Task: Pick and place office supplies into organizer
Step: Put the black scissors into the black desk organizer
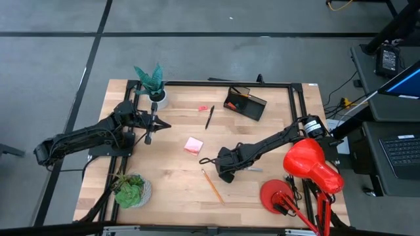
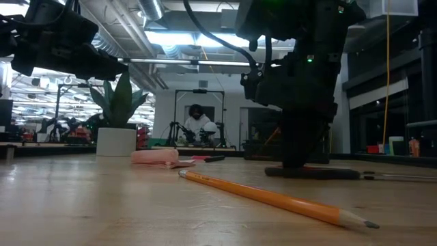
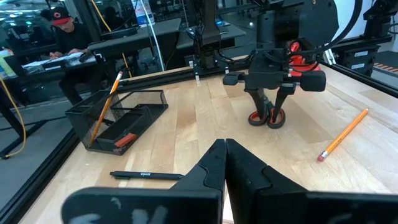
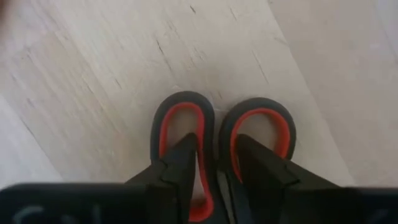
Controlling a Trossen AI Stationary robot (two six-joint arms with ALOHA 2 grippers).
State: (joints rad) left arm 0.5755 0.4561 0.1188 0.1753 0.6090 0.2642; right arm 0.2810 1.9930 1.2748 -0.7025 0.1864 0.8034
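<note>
Lying flat near the surface's middle, toward its right edge, the red-handled scissors have the right end effector planted on their loops, one finger in each, arm stretched low from the right edge. Beside the plant pot, the left end effector hovers, fingers pressed together.

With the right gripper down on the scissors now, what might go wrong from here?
The right gripper has one finger in each loop of the scissors, straddling the middle bars; closing off-centre might let them twist or slip. The blades, lying flat on the table, could swing on lifting. The pencil lies close by and might get knocked.
</note>
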